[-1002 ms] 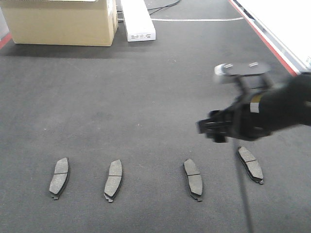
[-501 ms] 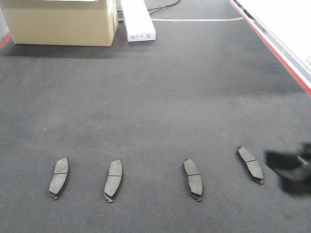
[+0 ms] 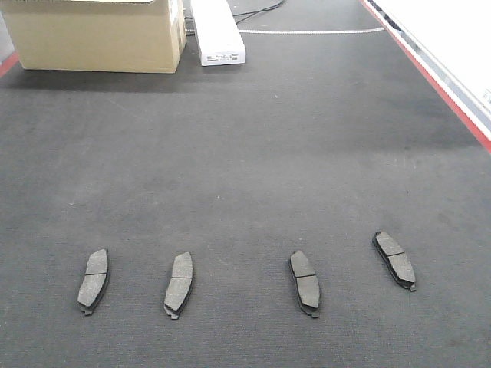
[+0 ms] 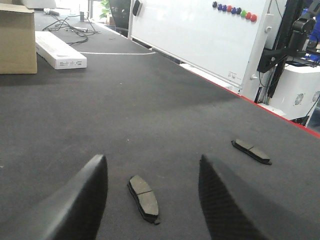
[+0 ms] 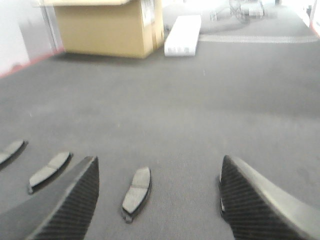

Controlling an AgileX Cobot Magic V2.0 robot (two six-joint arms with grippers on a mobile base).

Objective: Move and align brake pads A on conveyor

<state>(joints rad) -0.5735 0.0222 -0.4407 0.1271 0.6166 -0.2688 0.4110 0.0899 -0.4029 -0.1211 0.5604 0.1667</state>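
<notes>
1. Four pads were seen lying flat on the conveyor in a rough row near the front edge: pad one, pad two, pad three and pad four.
2. The first three lay at about the same depth and close to parallel, with a wider gap between two and three. Pad four sat a little farther back and was skewed, its near end swung toward the red edge strip — by that reading it was the one least in line.
3. No arm appeared in the front view. In the left wrist view the left gripper was held high over the belt with its jaws wide apart and nothing between them; pad three lay just ahead, between the fingers, and pad four farther off to the side.
4. In the blurred right wrist view the right gripper was likewise spread open and empty, with a pad ahead of the gap; which pad of the row it was could not be settled from that view.
5. The pads were judged stiff, dense and heavy for their size — unlikely to flex or break. Being thin and flat on a textured belt, they were expected to resist sliding and to leave little edge for the fingers.
6. A hold across the narrow width near the middle groove was judged best, so that the pad would stay level; the end tabs were thought too small to pinch.
7. A cardboard box and a white box stood at the far end, well apart from the row.
</notes>
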